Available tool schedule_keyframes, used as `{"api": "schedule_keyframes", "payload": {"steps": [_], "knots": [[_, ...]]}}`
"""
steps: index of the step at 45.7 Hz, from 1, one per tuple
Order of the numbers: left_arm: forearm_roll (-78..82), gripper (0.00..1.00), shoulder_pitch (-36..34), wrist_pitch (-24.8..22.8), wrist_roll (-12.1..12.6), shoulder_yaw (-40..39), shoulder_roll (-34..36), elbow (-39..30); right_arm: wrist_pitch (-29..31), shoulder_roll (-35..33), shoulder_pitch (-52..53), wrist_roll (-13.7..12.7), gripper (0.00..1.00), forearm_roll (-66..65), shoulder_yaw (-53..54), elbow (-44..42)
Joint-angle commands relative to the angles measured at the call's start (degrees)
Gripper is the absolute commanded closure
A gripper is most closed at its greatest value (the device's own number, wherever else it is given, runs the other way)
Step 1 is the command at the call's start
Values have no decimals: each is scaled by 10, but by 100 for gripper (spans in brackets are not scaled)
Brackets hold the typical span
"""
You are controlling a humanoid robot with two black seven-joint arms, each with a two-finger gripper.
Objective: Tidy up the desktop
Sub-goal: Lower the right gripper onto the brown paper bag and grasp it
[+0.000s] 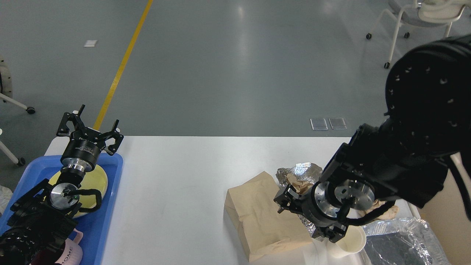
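Both arms hover over the desktop [184, 184].

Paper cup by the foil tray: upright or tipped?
Upright. The paper cup stands on the desktop with its round mouth facing up; the right end effector partly covers its rim.
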Motion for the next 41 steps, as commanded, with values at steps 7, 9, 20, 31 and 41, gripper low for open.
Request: {"api": "schedule_keyframes", "payload": {"steps": [7,9,20,31,41], "knots": [[1,2,0,0,0,-1,0,0,-71,-19,-110,3,0,78,39,-5],[1,2,1,0,0,-1,0,0,-86,-33,-123,4,0,100,68,-10],[1,2,1,0,0,-1,0,0,-233,-53,-214,13,0,127,188,-49],[1,2,1,0,0,-1,0,0,-259,-58,-276,47,4,130,239,-116],[0,2,1,0,0,0,0,0,-326,-59,-299,90,73,123,275,-138]]}}
